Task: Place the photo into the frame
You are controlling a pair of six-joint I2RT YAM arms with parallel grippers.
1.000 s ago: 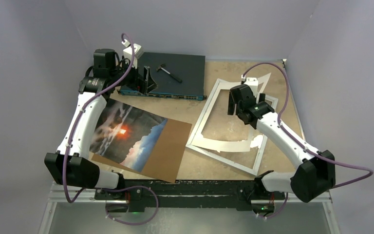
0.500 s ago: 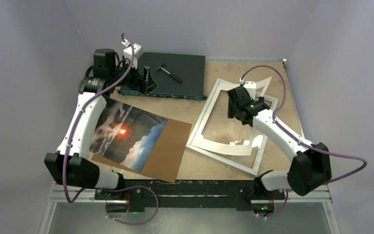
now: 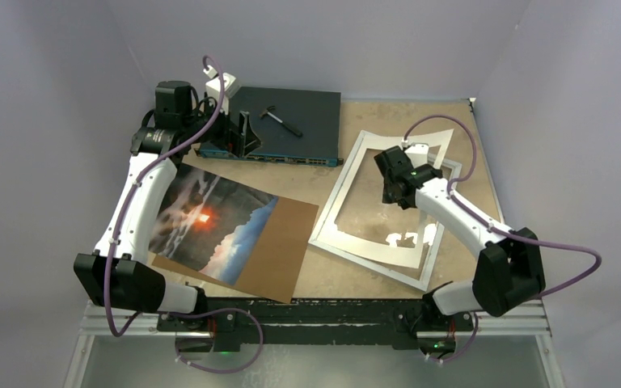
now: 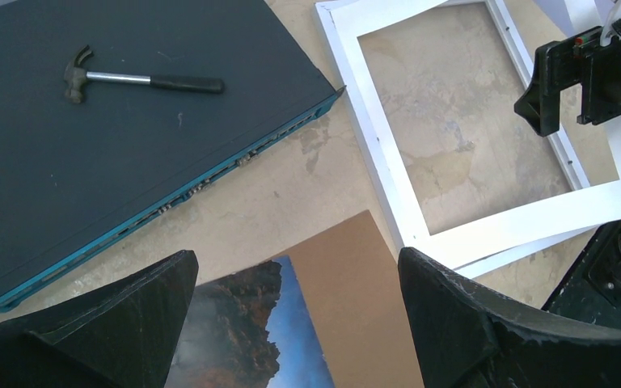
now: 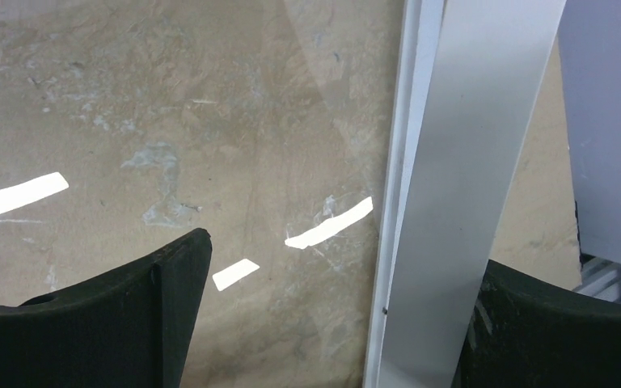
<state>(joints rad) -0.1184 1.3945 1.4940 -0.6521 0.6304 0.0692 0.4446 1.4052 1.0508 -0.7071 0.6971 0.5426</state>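
1. Photo (image 3: 210, 222) lies flat on the brown backing board (image 3: 287, 242) at the near left of the bench (image 3: 331, 275), untouched. The left gripper (image 4: 295, 257) hangs raised by the photo's far corner, jaws spread wide and empty.
2. The right gripper (image 5: 344, 255), equally wide and empty, hovers low over the glass of the frame (image 3: 341, 184), near its right rail.
3. A white mat sheet (image 3: 364, 241) lies askew across the frame.
4. A hammer (image 3: 279, 117) rests on the dark switch box (image 3: 307, 133) at the far left.

A dark switch (image 3: 311, 109) lies flat at the far side of the tan table (image 3: 331, 275). A small hammer (image 3: 283, 121) rests on the switch. Nearer than the switch, apart from it, lies a brown board (image 3: 287, 242). A white mat (image 3: 372, 242) lies to the switch's right.
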